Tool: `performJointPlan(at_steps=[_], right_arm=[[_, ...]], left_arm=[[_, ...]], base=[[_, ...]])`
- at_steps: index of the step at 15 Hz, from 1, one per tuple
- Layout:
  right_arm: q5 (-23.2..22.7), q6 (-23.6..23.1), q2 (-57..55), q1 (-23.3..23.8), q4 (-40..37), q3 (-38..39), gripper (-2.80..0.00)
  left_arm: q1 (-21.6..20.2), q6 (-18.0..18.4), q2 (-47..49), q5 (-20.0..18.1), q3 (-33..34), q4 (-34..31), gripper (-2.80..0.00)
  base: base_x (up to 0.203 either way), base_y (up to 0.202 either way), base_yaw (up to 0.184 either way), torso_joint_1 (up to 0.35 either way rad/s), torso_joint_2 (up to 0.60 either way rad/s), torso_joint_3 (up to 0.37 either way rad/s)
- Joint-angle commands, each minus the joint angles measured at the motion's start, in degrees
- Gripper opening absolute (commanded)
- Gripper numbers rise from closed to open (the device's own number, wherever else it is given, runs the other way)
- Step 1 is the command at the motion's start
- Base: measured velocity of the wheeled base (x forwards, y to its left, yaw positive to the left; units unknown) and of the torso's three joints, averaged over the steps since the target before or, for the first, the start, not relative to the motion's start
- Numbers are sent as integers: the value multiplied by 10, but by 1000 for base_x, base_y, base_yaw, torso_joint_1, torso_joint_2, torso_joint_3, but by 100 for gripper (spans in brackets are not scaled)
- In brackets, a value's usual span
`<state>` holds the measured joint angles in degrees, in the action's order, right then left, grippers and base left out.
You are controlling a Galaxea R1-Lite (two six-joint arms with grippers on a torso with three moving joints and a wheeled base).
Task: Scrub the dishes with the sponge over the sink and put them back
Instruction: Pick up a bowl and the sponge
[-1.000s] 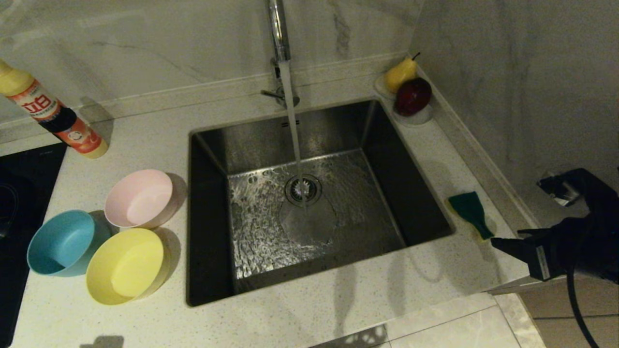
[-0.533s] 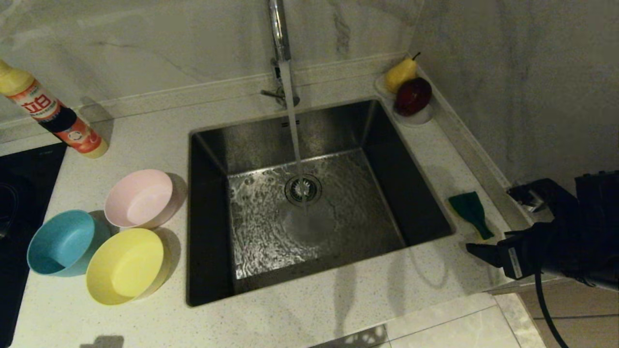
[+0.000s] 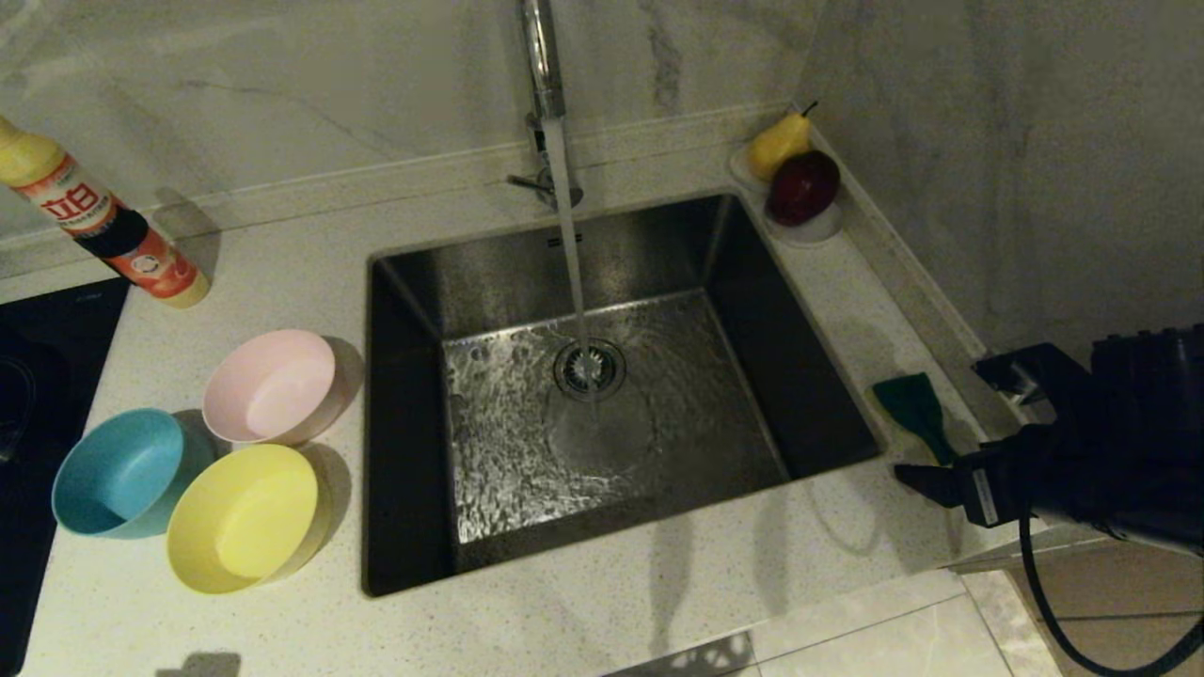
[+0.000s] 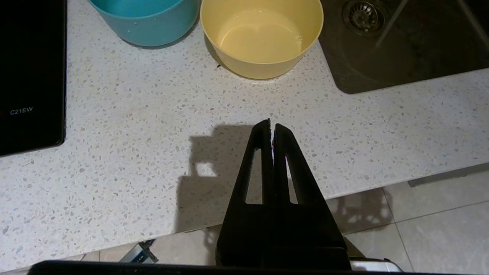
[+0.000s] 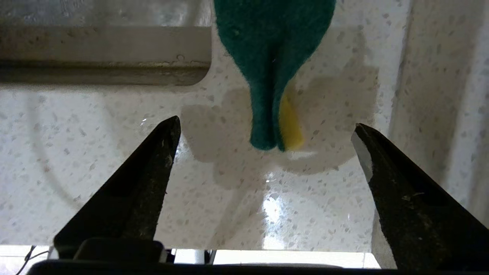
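Moved: right gripper [image 5: 265, 128] has slid in toward the sponge [image 3: 914, 411], fingers spread wide, empty.
Sponge: on the surface right of the sink [image 3: 414, 282], ungrasped.
Bowls: pink bowl [image 3: 271, 386], blue bowl [image 3: 118, 471], yellow bowl [image 3: 243, 517] left, unscrubbed.
Left gripper [image 4: 271, 126]: closed, parked.

You are looking at a home kitchen. A steel sink [image 3: 602, 395] sits in a speckled stone surface [image 3: 282, 263] under a running tap [image 3: 541, 56], with marble-look wall [image 3: 282, 85], a cooktop [image 3: 38, 376], a detergent bottle [image 3: 103, 226] and fruit [image 3: 800, 174].
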<state>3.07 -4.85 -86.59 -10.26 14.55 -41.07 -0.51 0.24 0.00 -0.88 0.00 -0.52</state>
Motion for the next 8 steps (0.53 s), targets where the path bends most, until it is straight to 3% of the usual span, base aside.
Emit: performJointPlan(at_steps=[1,8], right_arm=[[0,-1,-9,3,1,-8,0],[0,-2,-39,5,49,-14,0]], left_arm=[[0,0,1,0,1,0,-280],[0,0,1,0,1,0,-280]], base=[[0,0,0,0,0,0],[0,0,0,0,0,0]])
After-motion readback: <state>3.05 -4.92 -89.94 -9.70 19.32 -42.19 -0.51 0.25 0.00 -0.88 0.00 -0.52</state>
